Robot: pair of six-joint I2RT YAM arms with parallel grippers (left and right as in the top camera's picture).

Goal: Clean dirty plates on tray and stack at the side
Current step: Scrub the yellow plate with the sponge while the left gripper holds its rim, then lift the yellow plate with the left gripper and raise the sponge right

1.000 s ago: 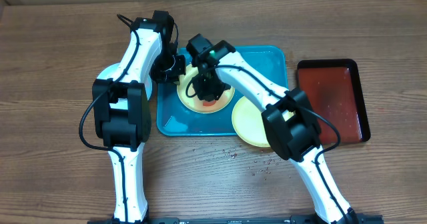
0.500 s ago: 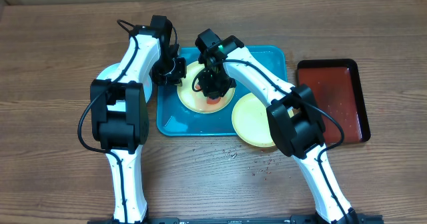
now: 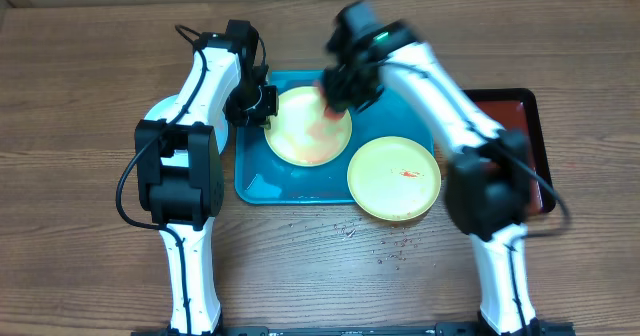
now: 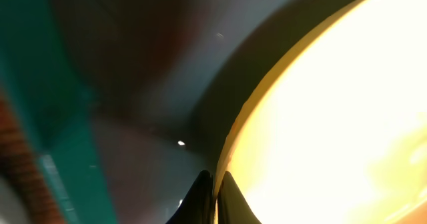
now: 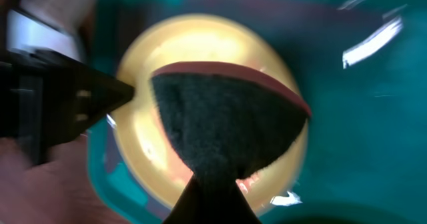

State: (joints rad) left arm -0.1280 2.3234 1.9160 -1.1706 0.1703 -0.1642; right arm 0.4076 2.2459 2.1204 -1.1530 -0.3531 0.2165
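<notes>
Above tray (image 3: 258, 183), right gripper (image 3: 340, 94) just swung up off yellow plate (image 3: 300, 136), clamped on sponge (image 5: 223, 127). Left gripper (image 3: 262, 106) closed at plate rim. Wiping likely done; stacking next.

A teal-blue tray (image 3: 258, 184) sits mid-frame on a brown, wood-grained surface (image 3: 80, 66). The plate (image 3: 295, 141) on it is pale yellow-green; a second plate (image 3: 385, 186), lower right of centre, matches it, marked with a small red smear. A third plate (image 3: 158, 109), at left, is pale blue-white. The sponge (image 5: 220, 127) is dark green with a reddish-pink edge. At far right, a side tray (image 3: 515, 116) shows dark red, black-rimmed. The arms (image 3: 190, 276) are white with black joints; the left fingers (image 4: 200, 204) are black.
</notes>
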